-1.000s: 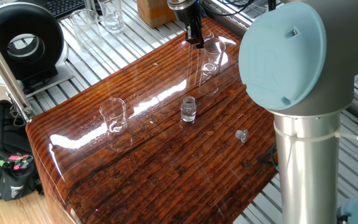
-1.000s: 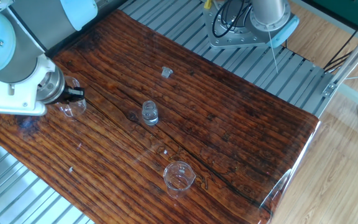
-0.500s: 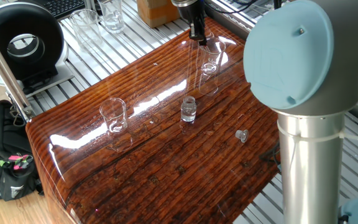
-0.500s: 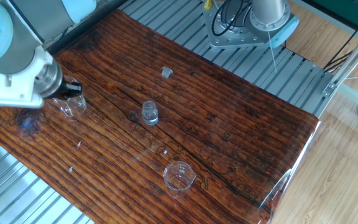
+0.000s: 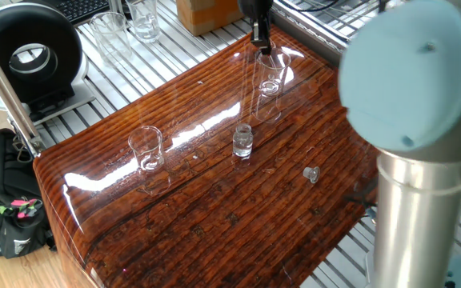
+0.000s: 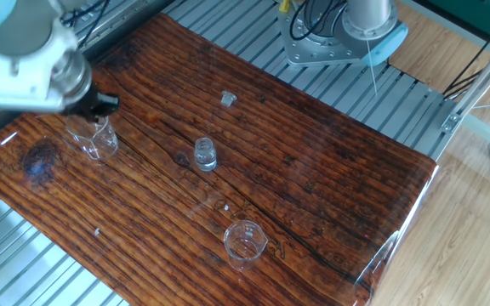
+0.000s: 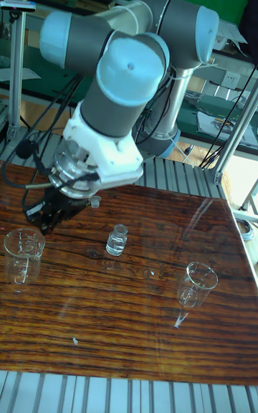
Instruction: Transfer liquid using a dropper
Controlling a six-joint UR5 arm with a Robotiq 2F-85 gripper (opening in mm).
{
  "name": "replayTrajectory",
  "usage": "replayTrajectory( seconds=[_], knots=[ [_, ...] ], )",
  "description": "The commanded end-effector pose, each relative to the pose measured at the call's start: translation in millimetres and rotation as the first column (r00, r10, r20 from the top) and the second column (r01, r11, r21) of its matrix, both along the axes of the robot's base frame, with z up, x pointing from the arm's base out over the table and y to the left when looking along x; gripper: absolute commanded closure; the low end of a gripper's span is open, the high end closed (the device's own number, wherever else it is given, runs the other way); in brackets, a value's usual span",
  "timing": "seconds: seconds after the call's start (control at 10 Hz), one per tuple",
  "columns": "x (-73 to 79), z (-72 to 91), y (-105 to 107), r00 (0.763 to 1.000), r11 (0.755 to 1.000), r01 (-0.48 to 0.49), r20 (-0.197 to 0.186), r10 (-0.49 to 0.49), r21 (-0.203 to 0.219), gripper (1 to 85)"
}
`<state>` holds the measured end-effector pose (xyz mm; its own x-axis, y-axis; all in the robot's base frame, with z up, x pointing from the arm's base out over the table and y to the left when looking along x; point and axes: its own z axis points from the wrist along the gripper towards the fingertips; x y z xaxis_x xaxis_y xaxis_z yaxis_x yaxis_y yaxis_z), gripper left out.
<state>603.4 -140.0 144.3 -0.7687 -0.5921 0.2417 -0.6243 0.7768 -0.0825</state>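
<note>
My gripper (image 5: 261,38) hangs just above a clear beaker (image 5: 270,77) at the far side of the wooden table (image 5: 214,216). The same gripper (image 6: 102,104) shows over that beaker (image 6: 92,140) in the other fixed view, and the gripper (image 7: 41,216) sits up and right of the beaker (image 7: 23,251) in the tall view. Its black fingers are drawn together; anything thin between them is too small to see. I cannot make out the dropper or the liquid. A small vial (image 5: 242,142) stands mid-table. A second beaker (image 5: 146,148) stands near the left edge.
A tiny clear cap (image 5: 311,173) lies to the right of the vial. Taller glassware (image 5: 142,19) stands off the table at the back, beside a black ring-shaped device (image 5: 26,56). The arm's large grey-blue joint (image 5: 422,72) blocks the table's right side.
The gripper has risen from the rim of the far beaker and shifted slightly sideways. The arm's big joint has swung with it. The glassware has not moved.
</note>
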Motion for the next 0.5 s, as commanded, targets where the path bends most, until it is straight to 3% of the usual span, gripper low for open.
replayTrajectory(
  seconds=[0.0,0.2,0.4],
  knots=[
    [-3.7,17.9,9.5,0.993,0.999,-0.023,0.120,0.019,0.028,83.7],
    [16.9,21.7,15.8,0.971,0.996,-0.070,0.231,0.056,0.050,83.7],
    [29.8,26.3,17.6,0.953,0.994,-0.096,0.293,0.079,0.044,83.7]
  ],
)
